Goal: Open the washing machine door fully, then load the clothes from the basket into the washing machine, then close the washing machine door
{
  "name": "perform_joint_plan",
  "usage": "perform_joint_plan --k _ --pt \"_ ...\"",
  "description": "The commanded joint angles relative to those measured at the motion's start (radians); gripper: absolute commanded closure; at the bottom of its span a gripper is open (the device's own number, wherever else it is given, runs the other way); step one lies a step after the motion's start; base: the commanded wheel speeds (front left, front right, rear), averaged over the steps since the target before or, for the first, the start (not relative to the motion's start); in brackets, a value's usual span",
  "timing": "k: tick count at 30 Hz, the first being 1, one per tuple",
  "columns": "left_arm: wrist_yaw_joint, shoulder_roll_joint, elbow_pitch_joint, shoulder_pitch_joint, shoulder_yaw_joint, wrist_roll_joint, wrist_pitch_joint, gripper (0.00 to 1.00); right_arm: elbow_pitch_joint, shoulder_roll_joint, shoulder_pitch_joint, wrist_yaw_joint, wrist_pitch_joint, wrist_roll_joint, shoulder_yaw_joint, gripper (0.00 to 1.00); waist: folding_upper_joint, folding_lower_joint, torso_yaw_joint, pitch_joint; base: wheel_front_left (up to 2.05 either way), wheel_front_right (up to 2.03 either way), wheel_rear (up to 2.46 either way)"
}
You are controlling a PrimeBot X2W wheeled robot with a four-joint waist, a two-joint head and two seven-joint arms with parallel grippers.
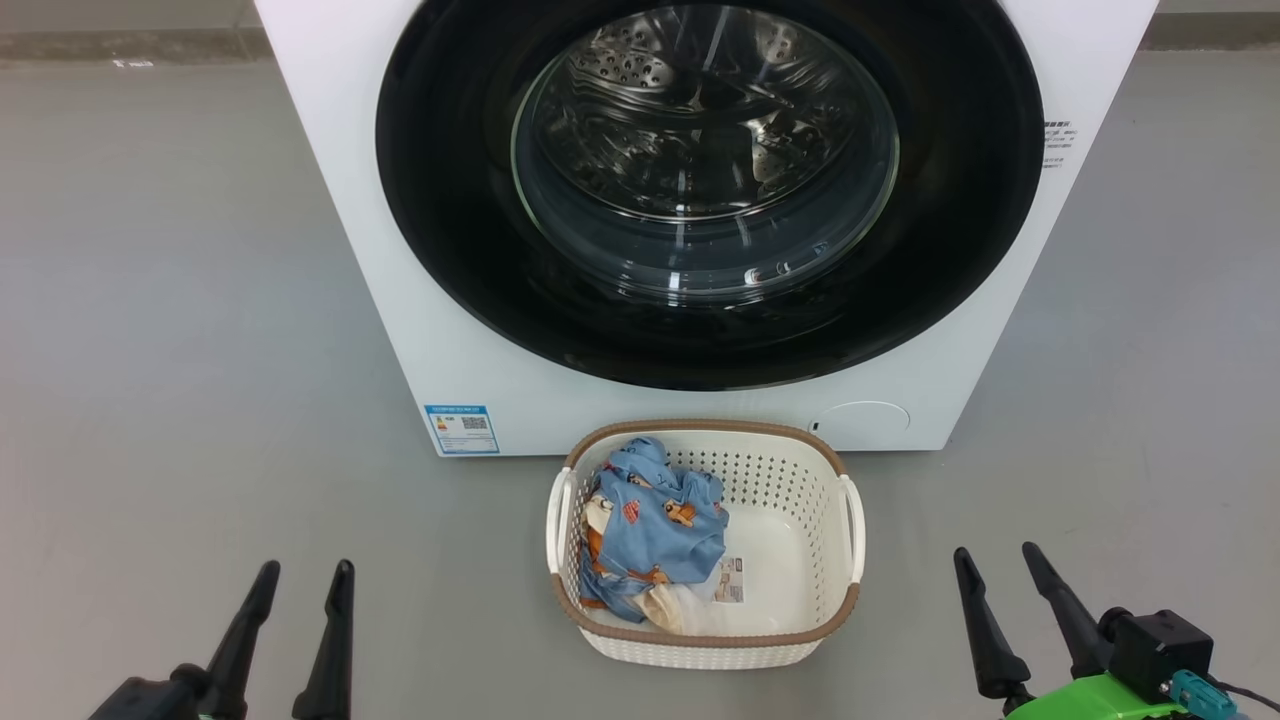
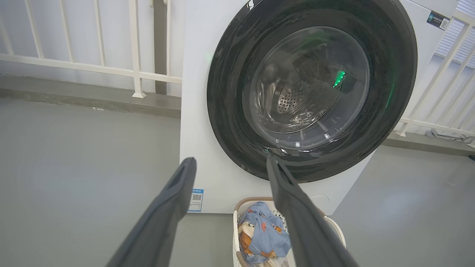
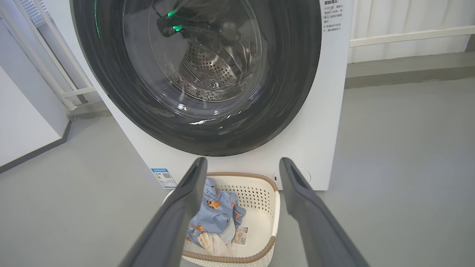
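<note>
The white washing machine [image 1: 420,330] stands ahead with its round black-ringed door [image 1: 450,250] closed over the steel drum. In front of it on the floor sits the cream basket [image 1: 800,490] with a brown rim. The clothes [image 1: 655,525], light blue with orange prints plus a cream piece, lie in its left half. My left gripper [image 1: 305,570] is open at the lower left, well short of the basket. My right gripper [image 1: 995,555] is open at the lower right, also clear of the basket. Both wrist views look at the door [image 2: 230,122] [image 3: 289,92] and basket [image 2: 336,228] [image 3: 259,185] between open fingers.
Grey floor [image 1: 160,400] spreads to both sides of the machine. White railings [image 2: 92,68] run behind it on the left and a white wall panel [image 3: 22,126] stands at the side. A blue label [image 1: 461,429] and a round flap [image 1: 860,420] mark the machine's lower front.
</note>
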State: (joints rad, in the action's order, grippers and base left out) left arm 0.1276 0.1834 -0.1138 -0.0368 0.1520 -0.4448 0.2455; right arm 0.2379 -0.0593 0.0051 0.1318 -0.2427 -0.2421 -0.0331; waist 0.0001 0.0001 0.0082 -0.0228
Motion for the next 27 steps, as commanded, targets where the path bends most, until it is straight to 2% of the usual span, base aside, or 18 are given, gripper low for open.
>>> perform_joint_plan --k 1,17,27 --pt "0.003 0.024 0.031 0.019 -0.031 0.031 0.015 0.0 -0.029 -0.002 0.007 -0.001 -0.018 0.03 0.02 0.0 -0.0001 -0.0001 0.0 -0.001 0.0 0.0 0.0" --pt "0.003 0.025 0.012 0.018 -0.03 0.021 0.016 0.0 -0.037 0.005 0.024 -0.001 -0.019 0.024 -0.007 0.0 -0.0001 -0.0001 -0.001 0.009 0.0 0.0 0.0" --pt "0.003 0.022 0.006 0.021 -0.036 0.063 0.016 0.0 -0.04 0.007 0.024 -0.001 -0.019 0.025 -0.008 0.0 -0.0001 -0.0001 -0.002 0.01 0.09 0.09 -0.17"
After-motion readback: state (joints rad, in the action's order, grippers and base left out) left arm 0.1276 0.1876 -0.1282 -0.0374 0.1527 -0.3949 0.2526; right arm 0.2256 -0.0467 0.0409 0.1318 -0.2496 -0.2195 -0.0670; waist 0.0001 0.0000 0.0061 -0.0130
